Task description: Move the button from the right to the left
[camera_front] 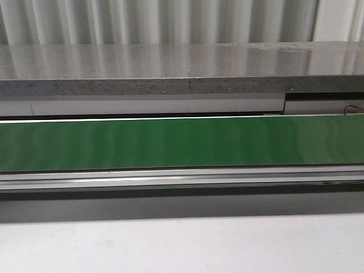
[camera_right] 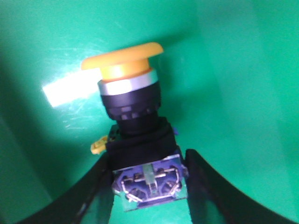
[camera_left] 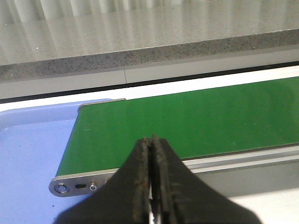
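A green conveyor belt [camera_front: 182,142] ran below a grey stone ledge [camera_front: 142,71], the left gripper [camera_left: 152,186] pressed closed and empty above the belt's end, while the right gripper [camera_right: 150,186], jaws closed on the button [camera_right: 135,126], held it over the green.

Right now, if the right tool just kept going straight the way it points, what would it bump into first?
The green surface. The button's blue-and-clear block already sits gripped between the right tool's fingers, so the green beneath it lies straight ahead. Depth is unclear.
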Tool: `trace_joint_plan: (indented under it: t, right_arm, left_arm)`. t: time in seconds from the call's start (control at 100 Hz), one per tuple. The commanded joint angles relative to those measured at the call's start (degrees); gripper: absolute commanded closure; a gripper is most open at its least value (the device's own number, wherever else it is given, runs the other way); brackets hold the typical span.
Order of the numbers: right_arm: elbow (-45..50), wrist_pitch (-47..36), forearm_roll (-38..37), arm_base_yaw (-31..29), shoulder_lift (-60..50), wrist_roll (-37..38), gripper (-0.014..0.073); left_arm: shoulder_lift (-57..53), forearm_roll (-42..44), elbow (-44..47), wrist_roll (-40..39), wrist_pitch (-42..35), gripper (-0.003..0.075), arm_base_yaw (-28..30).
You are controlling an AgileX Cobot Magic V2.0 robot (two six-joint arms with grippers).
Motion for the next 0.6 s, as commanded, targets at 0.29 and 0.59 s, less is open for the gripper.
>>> trace_joint_plan:
  t: [0.29,0.59]
  right_arm:
    - [-1.88,6.81,0.44,6.1,-16.02,-0.71,0.0471]
    - [3.34,5.97,0.78,15.48,-16.45,-0.71,0.0471]
  left_arm:
    - [-1.82,-0.05,2.23,-0.55,-4.01,0.0741,0.09]
    - [-1.82,-0.05,2.23,-0.55,-4.01,0.0741,0.09]
